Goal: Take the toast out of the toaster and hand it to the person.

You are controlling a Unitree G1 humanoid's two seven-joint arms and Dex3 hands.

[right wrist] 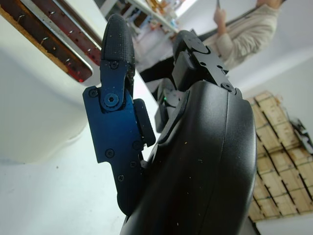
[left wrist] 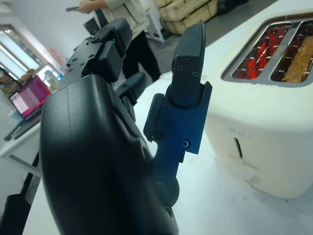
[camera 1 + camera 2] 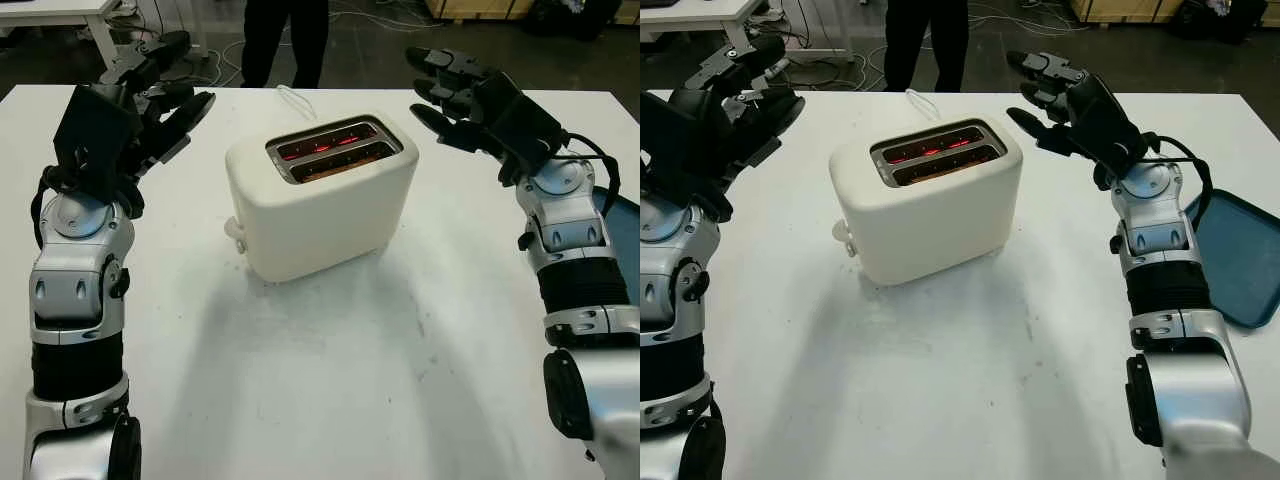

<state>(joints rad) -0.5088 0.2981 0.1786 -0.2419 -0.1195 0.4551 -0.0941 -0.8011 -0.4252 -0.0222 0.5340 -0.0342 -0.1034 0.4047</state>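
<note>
- Toast [image 2: 299, 61] sits sunk in the near slot of the toaster [image 3: 320, 195], its brown top below the slot rim; the far slot glows red.
- Left hand [image 3: 160, 100] hangs in the air near the table's left edge, well apart from the toaster's left wall, holding nothing and open; a strip of bare white table [image 3: 330, 380] lies between them.
- The toaster stands mid-table, angled, its knob at the near left corner; a wide bare stretch of table runs from its front to the near edge.
- A white cord [image 3: 295, 100] leaves the toaster's back toward the far edge, where a person [image 3: 285, 40] in dark trousers stands just beyond the table.
- Right hand [image 3: 1060, 95] hovers above and beside the toaster's far right corner, apart from it, open and empty.
- A blue tray [image 3: 1240, 260] lies at the table's right edge, just beside the right forearm.
</note>
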